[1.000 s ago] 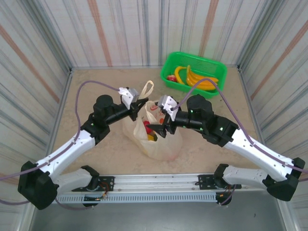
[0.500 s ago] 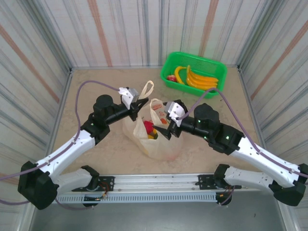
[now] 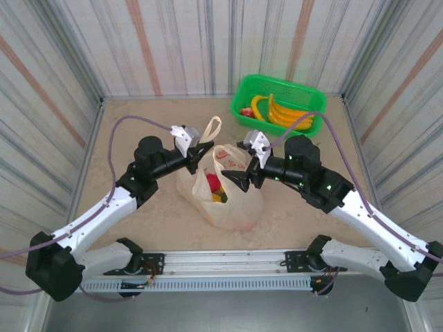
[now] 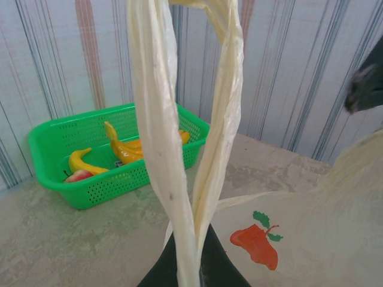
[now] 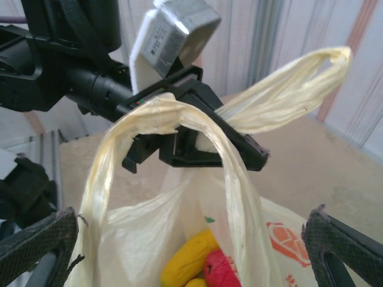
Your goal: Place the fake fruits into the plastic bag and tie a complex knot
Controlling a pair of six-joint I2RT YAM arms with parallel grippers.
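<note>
Top external view, entry by item.

1. Left claw [image 3: 206, 147]: jaws together, clamped on one handle loop [image 3: 212, 127] of the plastic bag [image 3: 234, 207]. In the left wrist view the two pale strips of this loop [image 4: 157, 119] rise from between the dark fingers [image 4: 220, 270] and run out of the top edge.
2. Right claw [image 3: 237, 180]: jaws wide apart, poised at the bag's open mouth. In the right wrist view the second handle loop [image 5: 160, 116] arches up between its fingers [image 5: 37, 245]; whether it touches them cannot be told.
3. Plastic bag: cream-yellow with red fruit prints, standing mid-table between the two arms, mouth up.
4. Fake fruits, in bag: one red [image 3: 213, 182] and some yellow [image 3: 220, 197] among them. The right wrist view shows them side by side, yellow [image 5: 187, 258] beside red [image 5: 222, 269].
5. Green basket [image 3: 302, 88]: far right corner, well apart from the bag, holding bananas [image 3: 285, 115] and a reddish fruit [image 3: 246, 111].
6. Table [image 3: 159, 221]: beige, mottled.
</note>
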